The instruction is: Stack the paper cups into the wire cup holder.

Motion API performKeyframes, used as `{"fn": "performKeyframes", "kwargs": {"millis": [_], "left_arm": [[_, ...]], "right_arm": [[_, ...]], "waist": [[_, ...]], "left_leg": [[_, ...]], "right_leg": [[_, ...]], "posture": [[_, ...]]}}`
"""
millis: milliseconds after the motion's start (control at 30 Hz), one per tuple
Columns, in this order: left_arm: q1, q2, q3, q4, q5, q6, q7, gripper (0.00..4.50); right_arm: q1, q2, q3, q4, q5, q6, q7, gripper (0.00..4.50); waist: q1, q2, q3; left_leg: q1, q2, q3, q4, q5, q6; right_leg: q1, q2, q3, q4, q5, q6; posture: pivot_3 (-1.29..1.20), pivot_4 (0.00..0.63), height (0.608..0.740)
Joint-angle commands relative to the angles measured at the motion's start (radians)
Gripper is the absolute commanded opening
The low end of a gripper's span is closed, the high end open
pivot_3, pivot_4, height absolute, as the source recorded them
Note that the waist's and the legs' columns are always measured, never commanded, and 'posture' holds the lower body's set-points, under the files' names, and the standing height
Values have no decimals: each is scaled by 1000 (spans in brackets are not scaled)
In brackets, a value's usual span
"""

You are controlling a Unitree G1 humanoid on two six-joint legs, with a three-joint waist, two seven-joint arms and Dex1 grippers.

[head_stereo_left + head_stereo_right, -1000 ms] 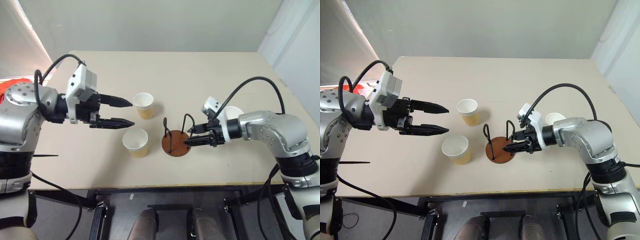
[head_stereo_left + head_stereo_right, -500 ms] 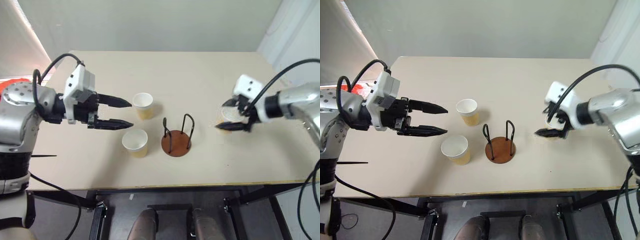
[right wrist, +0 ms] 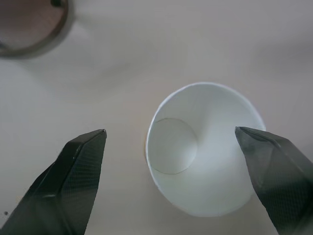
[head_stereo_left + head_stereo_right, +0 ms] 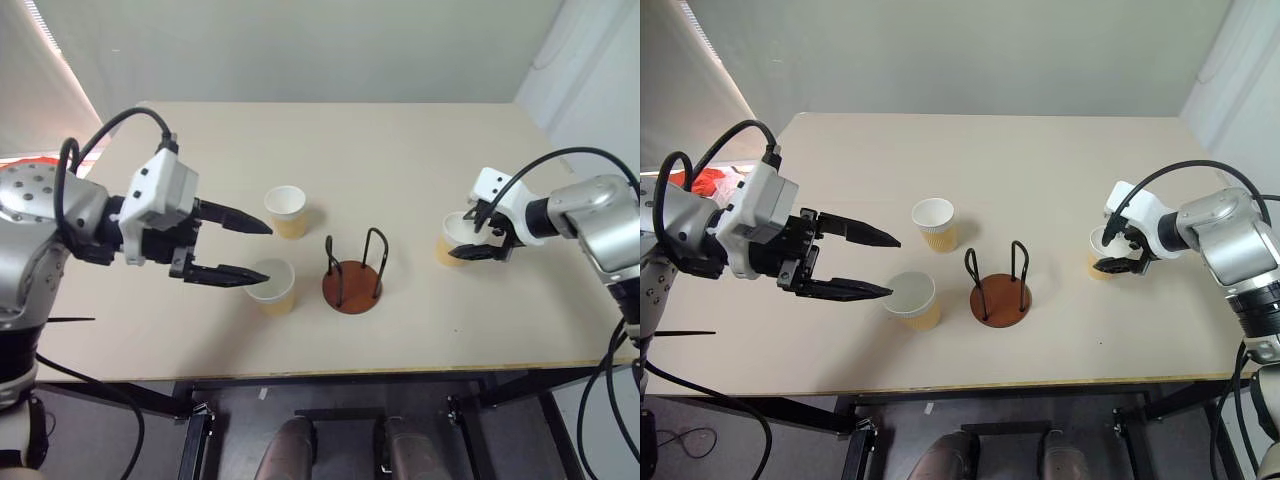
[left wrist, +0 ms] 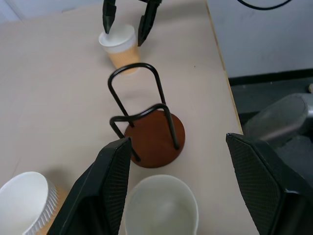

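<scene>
Tan-yellow paper cup (image 4: 455, 238) stands right on the beige counter (image 4: 400, 150), the right hand (image 4: 478, 236) spread over it; left hand (image 4: 242, 248) spread above the near-left cup (image 4: 272, 284).

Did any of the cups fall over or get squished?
No, nothing looks wrong. All three paper cups stand upright on the table with round, undented rims. The wire cup holder stands straight too, with no cup in it yet.
</scene>
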Motion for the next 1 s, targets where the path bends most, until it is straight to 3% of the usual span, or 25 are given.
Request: {"fn": "performKeyframes", "kwargs": {"millis": [33, 333, 533, 767, 1000], "left_arm": [[7, 22, 46, -30, -15, -1, 20, 3380], [38, 26, 63, -36, -25, 2, 45, 3380], [38, 23, 63, -19, -20, -7, 50, 3380], [40, 18, 61, -12, -17, -13, 55, 3380], [64, 27, 80, -34, -29, -2, 71, 3380]], "right_arm": [[-11, 10, 0, 20, -40, -38, 18, 3190], [-10, 10, -21, 9, -62, -60, 96, 35], [-112, 9, -119, -70, 58, -48, 221, 35], [-294, 115, -127, -104, 111, -75, 247, 35], [-263, 196, -85, -220, 130, -58, 256, 35]], "waist": [[0, 0, 0], [0, 0, 0], [-1, 1, 0], [-7, 0, 0], [-4, 0, 0]], "left_leg": [[0, 0, 0, 0, 0, 0], [0, 0, 0, 0, 0, -1], [0, 0, 0, 0, -1, -1], [2, 0, -1, -3, -1, -1], [2, 0, -1, -5, -1, -2]], "right_leg": [[0, 0, 0, 0, 0, 0], [0, 0, 0, 0, 0, 0], [0, 0, 0, 0, 0, 0], [0, 1, 0, 0, -2, -3], [-1, 0, 0, 0, -2, -4]], "posture": [[0, 150, 740], [0, 150, 740], [0, 150, 740], [0, 150, 740], [0, 150, 740]]}}
